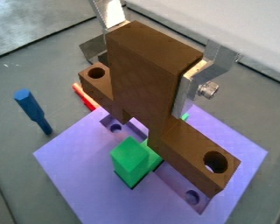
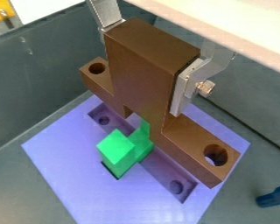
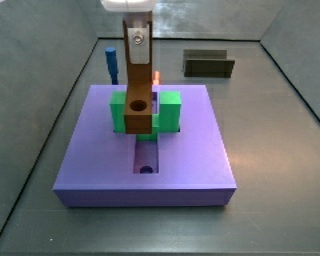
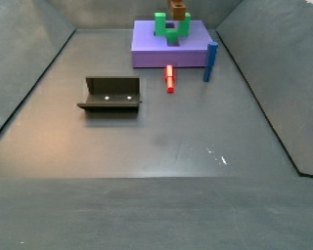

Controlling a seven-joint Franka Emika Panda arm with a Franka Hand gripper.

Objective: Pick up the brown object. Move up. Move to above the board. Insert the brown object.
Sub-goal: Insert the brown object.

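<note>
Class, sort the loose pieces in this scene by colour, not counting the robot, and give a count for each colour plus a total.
Brown: 1, the brown object held in the claw above the board
Lavender: 1, the board
Green: 1, U-shaped block
Blue: 1, peg
Red-orange: 1, thin peg
Dark olive: 1, open box
Total: 6

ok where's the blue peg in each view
Wrist view: blue peg at the frame's edge, beside the board.
Wrist view: only its tip in a corner.
Side view: behind the board.
Side view: upright beside the board.
Shared landmark: green block, under the claw holding the brown object.
</note>
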